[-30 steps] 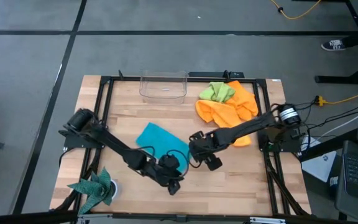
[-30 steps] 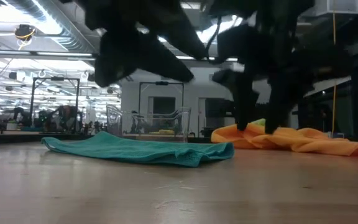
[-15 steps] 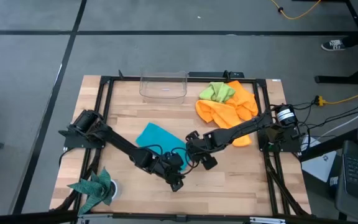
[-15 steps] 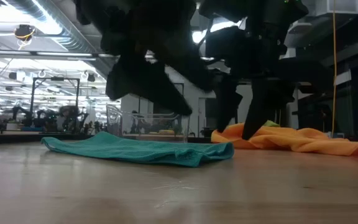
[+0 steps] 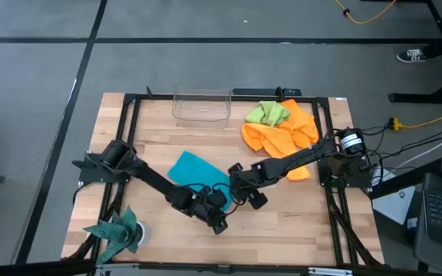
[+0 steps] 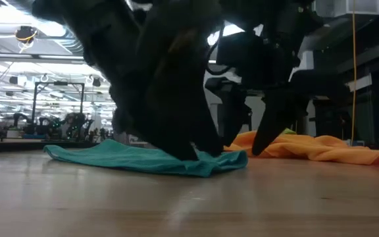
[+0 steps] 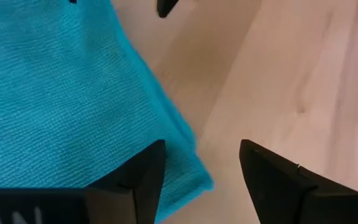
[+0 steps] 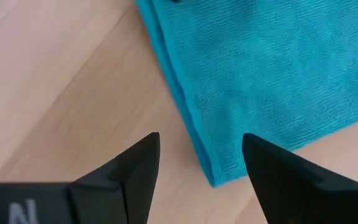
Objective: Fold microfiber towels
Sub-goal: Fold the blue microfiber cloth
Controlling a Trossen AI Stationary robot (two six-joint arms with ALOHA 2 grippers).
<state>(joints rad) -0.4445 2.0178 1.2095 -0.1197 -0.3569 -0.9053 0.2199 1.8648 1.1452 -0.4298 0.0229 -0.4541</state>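
The left gripper (image 5: 216,222) hangs with jaws spread over the turquoise towel's (image 5: 192,170) near corner, flat mid-table (image 5: 298,215); a shallow pinch could catch one layer and undo the fold. The right gripper (image 5: 245,195), jaws spread, could collide beside it.

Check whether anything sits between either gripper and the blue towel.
Nothing visible does. The left gripper and right gripper hang open right at different corners of the blue towel, with only bare table beside it.
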